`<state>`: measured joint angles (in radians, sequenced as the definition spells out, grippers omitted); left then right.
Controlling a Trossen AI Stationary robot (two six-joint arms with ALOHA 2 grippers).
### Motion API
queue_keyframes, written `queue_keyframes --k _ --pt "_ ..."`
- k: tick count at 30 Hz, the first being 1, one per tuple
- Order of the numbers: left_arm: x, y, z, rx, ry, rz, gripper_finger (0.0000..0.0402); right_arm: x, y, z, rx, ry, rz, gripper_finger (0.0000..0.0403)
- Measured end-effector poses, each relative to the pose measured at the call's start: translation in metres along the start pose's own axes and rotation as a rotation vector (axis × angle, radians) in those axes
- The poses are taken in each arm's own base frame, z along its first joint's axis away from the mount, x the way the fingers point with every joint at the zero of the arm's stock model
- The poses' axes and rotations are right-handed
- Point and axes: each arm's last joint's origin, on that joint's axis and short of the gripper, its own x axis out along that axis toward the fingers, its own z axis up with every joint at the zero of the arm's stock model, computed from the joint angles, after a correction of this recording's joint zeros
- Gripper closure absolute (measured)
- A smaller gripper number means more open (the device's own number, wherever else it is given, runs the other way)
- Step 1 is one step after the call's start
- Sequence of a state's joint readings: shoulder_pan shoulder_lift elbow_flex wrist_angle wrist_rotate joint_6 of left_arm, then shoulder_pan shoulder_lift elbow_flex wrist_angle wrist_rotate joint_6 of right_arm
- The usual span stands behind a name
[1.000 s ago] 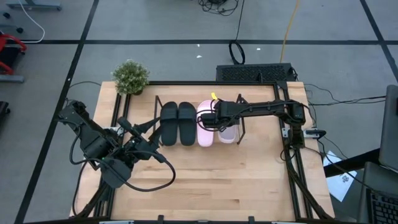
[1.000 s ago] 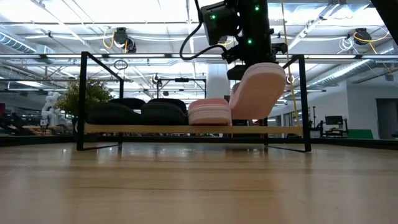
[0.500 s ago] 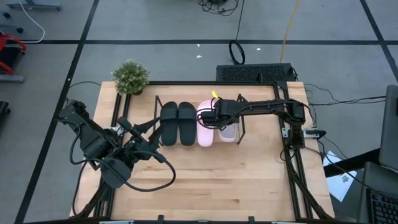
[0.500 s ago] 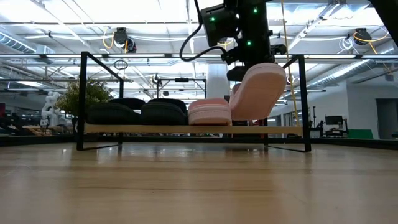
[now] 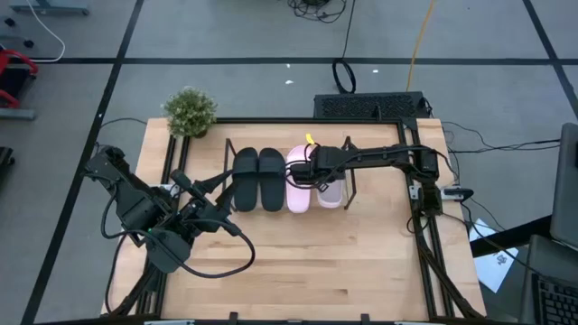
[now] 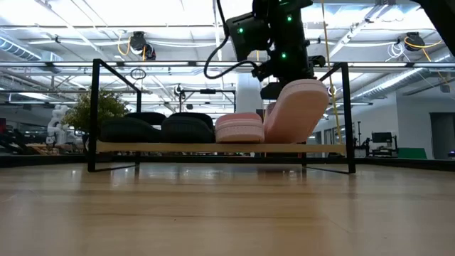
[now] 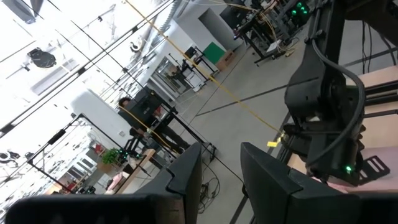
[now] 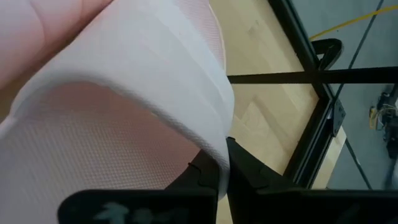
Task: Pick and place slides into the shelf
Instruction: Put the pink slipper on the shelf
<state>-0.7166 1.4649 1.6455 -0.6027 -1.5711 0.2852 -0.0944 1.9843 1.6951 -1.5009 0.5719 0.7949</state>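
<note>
Final placement of the fourth slide. The right gripper [image 5: 316,168] reaches in over the shelf [image 6: 345,107] and pinches the broad strap of the last pink slide [image 6: 295,110], which hangs directly beneath it over the shelf's one vacant bay, at the end nearest the right arm's base. In the low view this slide is tilted, one end resting at or just above the base and the other raised toward the gripper; its long axis runs front to back, parallel to the three slides already seated: the black pair [image 5: 258,178] and the first pink slide [image 5: 297,181], just beside it. Levelling therefore appears to call for lowering the raised end. The left gripper [image 7: 221,177], fingers spread and empty, waits close by the shelf's left end.
</note>
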Motion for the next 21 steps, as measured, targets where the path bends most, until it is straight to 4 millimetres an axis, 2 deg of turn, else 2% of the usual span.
queue_keyframes --k 6,21 --pt "0.0 0.0001 0.0 -0.001 0.0 0.0 0.0284 0.0065 0.007 0.0009 -0.027 0.019 -0.017 0.0403" --pt "0.0 0.0 0.0 -0.004 0.0 0.0 0.0284 0.0073 0.0059 0.0031 -0.003 -0.009 -0.034 0.0403"
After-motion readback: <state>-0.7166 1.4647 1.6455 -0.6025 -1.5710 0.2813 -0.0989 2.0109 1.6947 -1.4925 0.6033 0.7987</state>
